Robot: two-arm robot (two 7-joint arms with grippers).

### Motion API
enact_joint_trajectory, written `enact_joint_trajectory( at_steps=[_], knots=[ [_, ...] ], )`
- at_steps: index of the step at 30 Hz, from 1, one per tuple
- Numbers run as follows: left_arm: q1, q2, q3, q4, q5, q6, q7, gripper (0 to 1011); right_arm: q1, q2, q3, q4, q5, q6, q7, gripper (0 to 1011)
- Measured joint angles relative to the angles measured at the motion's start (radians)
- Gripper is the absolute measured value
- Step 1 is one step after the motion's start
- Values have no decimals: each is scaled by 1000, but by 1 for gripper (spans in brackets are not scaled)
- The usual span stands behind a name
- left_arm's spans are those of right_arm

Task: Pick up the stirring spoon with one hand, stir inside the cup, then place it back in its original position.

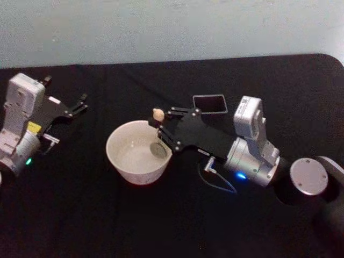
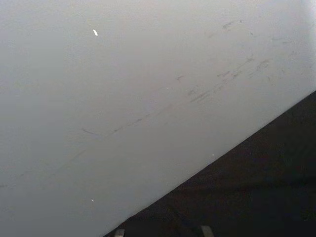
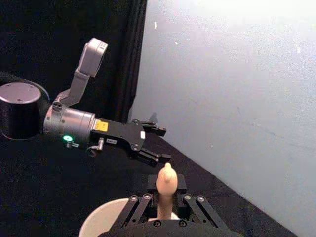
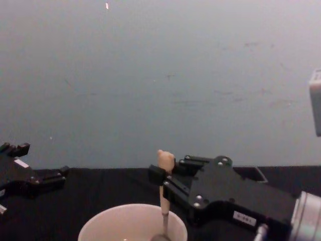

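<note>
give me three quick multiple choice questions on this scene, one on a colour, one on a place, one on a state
1. What colour is the square holder?
A white
B dark grey
C red

2. Where is the round end of the spoon?
A inside the cup
B inside the holder
C lying flat beside the cup

3. How is the right gripper?
A open
B shut on the spoon
C shut on the cup

Answers:
1 B, its thin walls are dark grey.
2 A, the metal end sits inside the cream rim.
3 B, it clamps the tan handle just under the knob.
</note>
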State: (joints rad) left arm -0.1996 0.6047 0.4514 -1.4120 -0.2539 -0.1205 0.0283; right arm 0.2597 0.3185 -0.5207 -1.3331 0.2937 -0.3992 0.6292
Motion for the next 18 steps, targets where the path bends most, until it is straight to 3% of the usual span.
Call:
enact_joint_trajectory(
  at_steps=[9, 18],
  knots=[
    [0, 0, 0, 0, 0, 0, 0, 1001, -40, 28, -3, -56, 18, 20, 16, 201],
    [0, 0, 0, 0, 0, 0, 0, 1001, -50, 24, -19, -76, 25, 25, 22, 201]
  ],
)
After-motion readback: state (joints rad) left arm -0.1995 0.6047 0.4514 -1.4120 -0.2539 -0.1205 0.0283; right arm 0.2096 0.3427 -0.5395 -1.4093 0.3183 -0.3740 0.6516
